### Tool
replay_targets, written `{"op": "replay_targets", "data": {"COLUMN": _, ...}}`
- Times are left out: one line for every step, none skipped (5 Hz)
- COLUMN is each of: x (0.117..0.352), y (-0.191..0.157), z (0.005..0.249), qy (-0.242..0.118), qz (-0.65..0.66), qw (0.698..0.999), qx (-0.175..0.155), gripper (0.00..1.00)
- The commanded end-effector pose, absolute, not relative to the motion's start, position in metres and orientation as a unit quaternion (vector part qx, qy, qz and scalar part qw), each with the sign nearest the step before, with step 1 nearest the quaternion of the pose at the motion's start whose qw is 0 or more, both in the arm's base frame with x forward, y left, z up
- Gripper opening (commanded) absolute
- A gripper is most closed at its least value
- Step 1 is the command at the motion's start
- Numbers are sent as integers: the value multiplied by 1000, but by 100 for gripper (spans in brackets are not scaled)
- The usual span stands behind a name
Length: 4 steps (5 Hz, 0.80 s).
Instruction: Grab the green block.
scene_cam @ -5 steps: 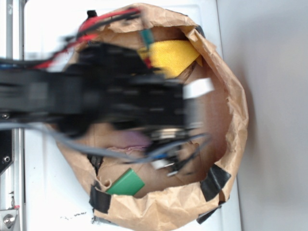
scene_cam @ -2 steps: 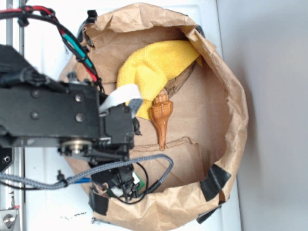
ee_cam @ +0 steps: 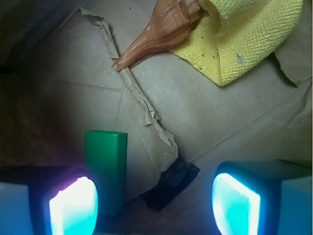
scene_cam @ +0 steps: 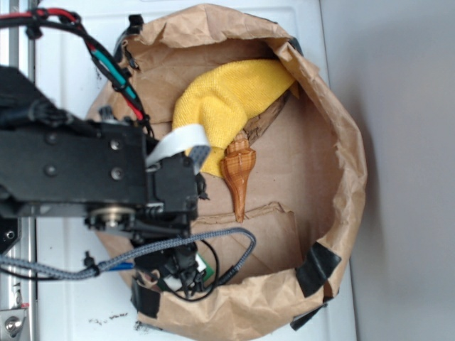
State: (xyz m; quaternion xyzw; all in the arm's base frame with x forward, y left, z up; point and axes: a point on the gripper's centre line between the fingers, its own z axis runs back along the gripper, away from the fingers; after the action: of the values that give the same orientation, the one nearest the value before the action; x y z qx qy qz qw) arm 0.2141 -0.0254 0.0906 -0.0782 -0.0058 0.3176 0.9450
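On my wrist view the gripper point(ee_cam: 154, 208) had its fingers point(ee_cam: 73, 205) spread wide, nothing pinched between them; both pads glowed, the left one whitish-violet, the right one cyan. The block point(ee_cam: 106, 169) lay flat on brown paper point(ee_cam: 215, 122), lengthwise toward the camera, its near end just beside the inner edge of the left finger and partly behind it. I could not tell whether finger and block touched. The block sat off to the left of the gap, not centred in it. A strip of black tape point(ee_cam: 171, 183) lay on the paper between the fingers, right of the block. A torn paper edge ran from that tape up toward the shell point(ee_cam: 161, 32), which lay well beyond the block with its pointed end toward lower left. The cloth point(ee_cam: 244, 39) lay touching the shell's broad end, at upper right.

On the exterior view the arm point(scene_cam: 78, 174) covered the left part of a paper bag point(scene_cam: 341, 106) with rolled-down walls, set on a white tabletop point(scene_cam: 71, 312). The gripper hung low at the bag's near-left corner, with only a sliver of green point(scene_cam: 208, 257) visible beside it. The shell point(scene_cam: 238, 174) and cloth point(scene_cam: 227, 96) lay in the bag's middle and upper part.
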Motion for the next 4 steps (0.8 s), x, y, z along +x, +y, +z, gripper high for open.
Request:
{"op": "replay_targets", "data": {"x": 222, "y": -49, "z": 77, "qy": -52, "qz": 313, "qw": 942, "qx": -112, "gripper": 100}}
{"op": "replay_targets", "data": {"x": 229, "y": -60, "z": 48, "qy": -47, "qz": 317, "qw": 944, "qx": -78, "gripper": 100}}
{"op": "replay_targets", "data": {"x": 234, "y": -63, "z": 28, "qy": -55, "qz": 321, "qw": 945, "qx": -25, "gripper": 100}}
{"op": "replay_targets", "data": {"x": 243, "y": -54, "z": 15, "qy": -48, "qz": 337, "qw": 940, "qx": 3, "gripper": 100}}
